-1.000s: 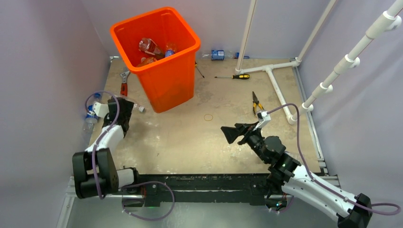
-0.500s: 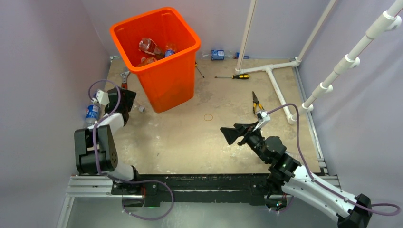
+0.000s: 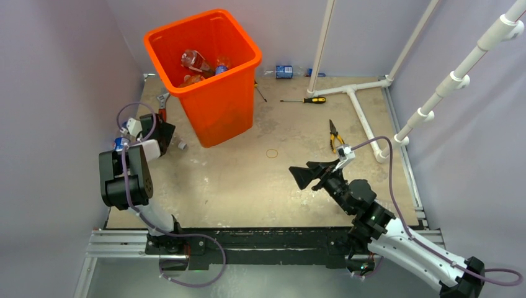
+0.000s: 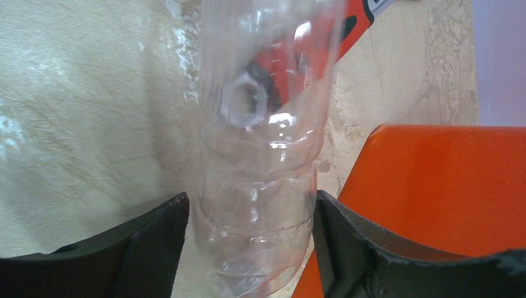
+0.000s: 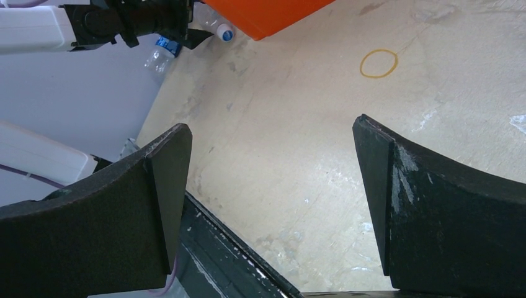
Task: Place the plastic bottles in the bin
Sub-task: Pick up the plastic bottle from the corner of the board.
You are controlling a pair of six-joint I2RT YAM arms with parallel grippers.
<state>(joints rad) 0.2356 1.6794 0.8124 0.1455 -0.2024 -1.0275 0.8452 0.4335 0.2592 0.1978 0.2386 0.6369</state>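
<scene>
Since the earlier frame the left arm has reached forward, elbow lowered, drawing the left gripper (image 3: 162,131) closer to the bin (image 3: 217,112) near the left edge of the surface (image 3: 248,180). The right arm is essentially unchanged. Several bottles (image 3: 195,62) already lie in the bin. Three appear outstanding: the clear bottle (image 4: 260,124) clamped between the left jaws, low beside the bin wall, a blue-labelled bottle (image 3: 118,143) at the left edge, and a third bottle (image 3: 284,71) at the far edge. The right gripper (image 3: 300,177) hovers mid-surface, jaws wide and empty.
</scene>
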